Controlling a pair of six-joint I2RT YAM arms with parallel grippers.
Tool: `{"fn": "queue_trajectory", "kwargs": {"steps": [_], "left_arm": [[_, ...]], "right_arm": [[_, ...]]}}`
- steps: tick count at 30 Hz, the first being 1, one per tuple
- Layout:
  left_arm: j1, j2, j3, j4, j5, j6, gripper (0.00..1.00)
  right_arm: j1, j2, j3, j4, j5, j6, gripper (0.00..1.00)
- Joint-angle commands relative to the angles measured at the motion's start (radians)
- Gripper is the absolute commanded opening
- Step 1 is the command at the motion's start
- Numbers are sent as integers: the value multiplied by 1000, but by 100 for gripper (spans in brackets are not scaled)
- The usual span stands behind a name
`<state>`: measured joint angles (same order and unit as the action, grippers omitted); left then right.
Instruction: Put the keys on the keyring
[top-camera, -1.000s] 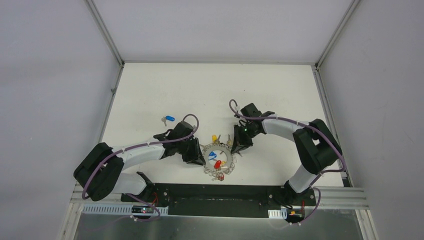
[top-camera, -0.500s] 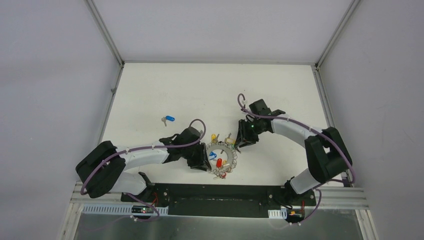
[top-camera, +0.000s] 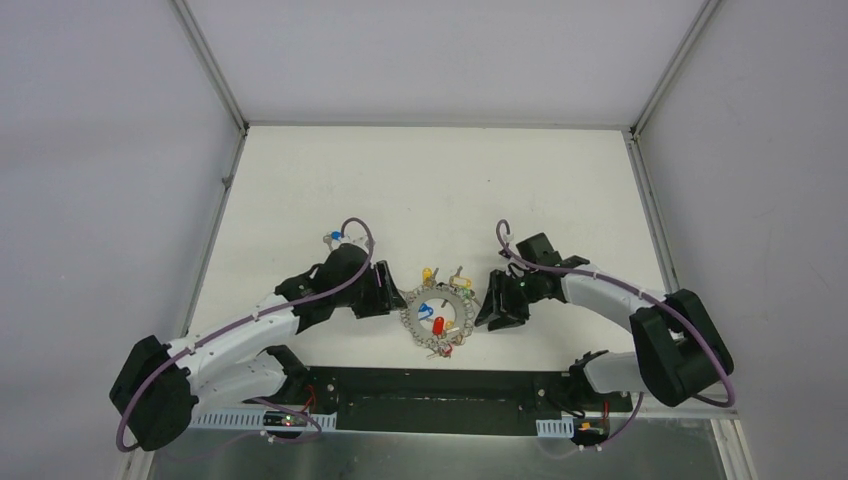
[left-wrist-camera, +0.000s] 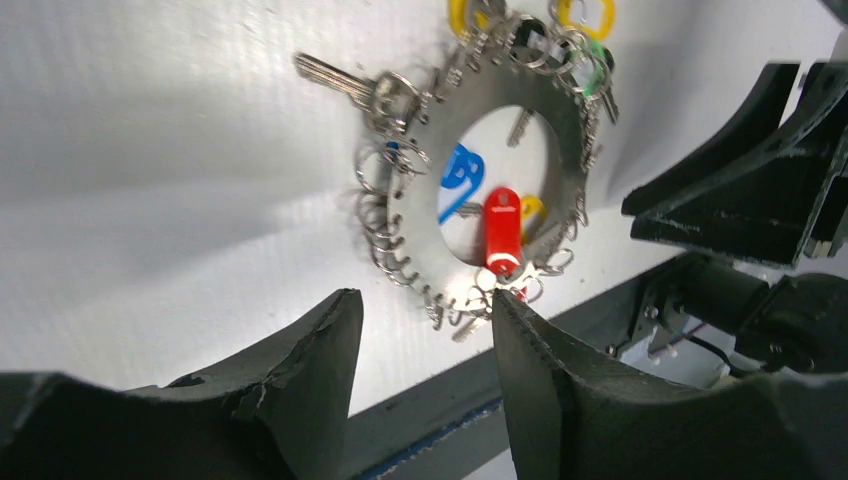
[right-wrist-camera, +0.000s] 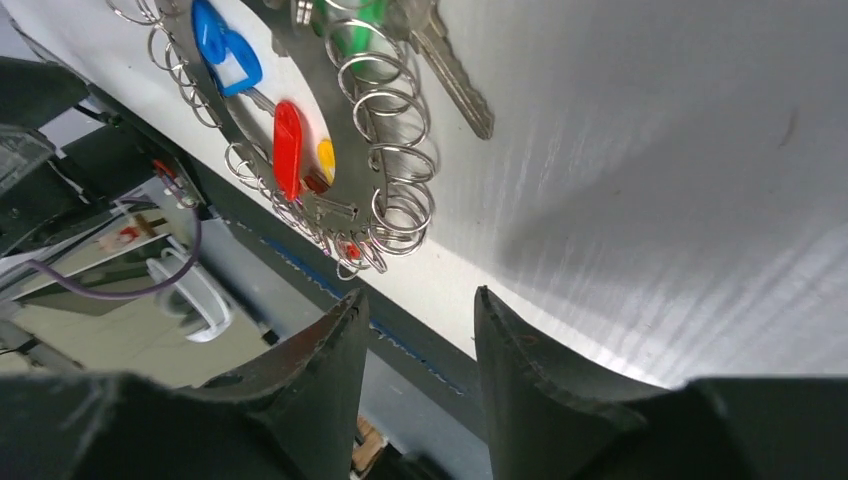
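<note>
Keyring (left-wrist-camera: 425, 235) lies flat on the white table (top-camera: 300, 180) between the left gripper (left-wrist-camera: 422, 305) and right gripper (right-wrist-camera: 418, 295), both with jaws apart and empty; loose blue-tagged key (top-camera: 334, 237) sits near the left gripper, on its far-left side, hence nearer that arm.

Bright even light, soft shadows; wrist views blurred up close

The keyring (top-camera: 437, 312) lies flat on my white table (top-camera: 300, 180), centre, near the front edge. It's a flat silvery disc with a big hole, and its rim is lined with small split rings. Keys hang off it: the red tag (left-wrist-camera: 501, 228) and blue tag (left-wrist-camera: 460, 170) rest inside the hole, the yellow tag (top-camera: 428, 273) and green tag (right-wrist-camera: 355, 30) sit on the far side, and a bare key (right-wrist-camera: 455, 70) points outward. One blue-tagged key (top-camera: 335, 237) lies loose, well apart to the far left.
</note>
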<state>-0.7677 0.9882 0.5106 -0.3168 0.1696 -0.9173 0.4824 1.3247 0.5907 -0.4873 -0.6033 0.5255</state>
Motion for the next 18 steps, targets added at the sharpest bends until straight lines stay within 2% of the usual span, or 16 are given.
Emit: {"fn": "queue_trajectory", "kwargs": {"steps": [1, 5, 8, 13, 18], "left_arm": [[69, -8, 5, -87, -5, 59, 52], [90, 94, 21, -71, 77, 66, 50], [90, 170, 35, -43, 137, 71, 46], [88, 207, 5, 39, 196, 35, 38], [60, 208, -50, 138, 220, -32, 33]], "right_arm": [[-4, 54, -31, 173, -118, 124, 46], [-4, 122, -37, 252, -148, 173, 45], [-5, 174, -26, 289, -160, 184, 39], [-3, 243, 14, 320, -169, 180, 26], [-27, 287, 75, 310, -171, 150, 8]]}}
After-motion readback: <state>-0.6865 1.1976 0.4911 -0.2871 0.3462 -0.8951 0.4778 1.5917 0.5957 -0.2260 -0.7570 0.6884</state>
